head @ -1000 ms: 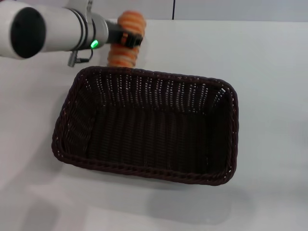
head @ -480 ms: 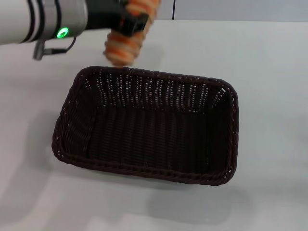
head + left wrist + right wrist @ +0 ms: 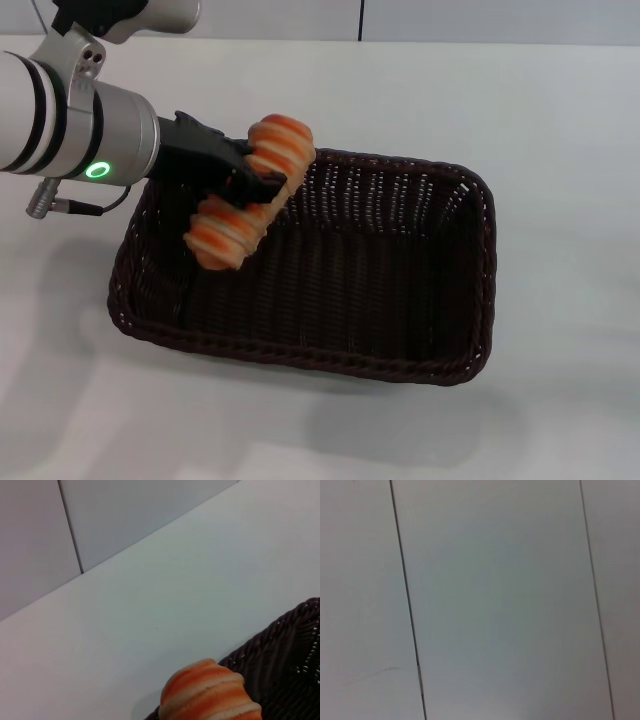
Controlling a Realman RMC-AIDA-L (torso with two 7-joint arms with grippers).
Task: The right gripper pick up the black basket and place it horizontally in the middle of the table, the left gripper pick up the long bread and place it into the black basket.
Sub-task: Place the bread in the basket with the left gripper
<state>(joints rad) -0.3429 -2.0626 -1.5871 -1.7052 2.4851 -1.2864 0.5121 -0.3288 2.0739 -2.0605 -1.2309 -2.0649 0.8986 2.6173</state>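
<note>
In the upper left of the head view, the left gripper [image 3: 250, 180] is clamped on the long bread [image 3: 250, 192], held above the left end of the black basket [image 3: 400, 350]. Basket sits lengthwise across mid-table [image 3: 560, 130], so that step looks done; release into it remains. Bread's long axis runs diagonally, lower left to upper right. Right gripper is out of view.
</note>
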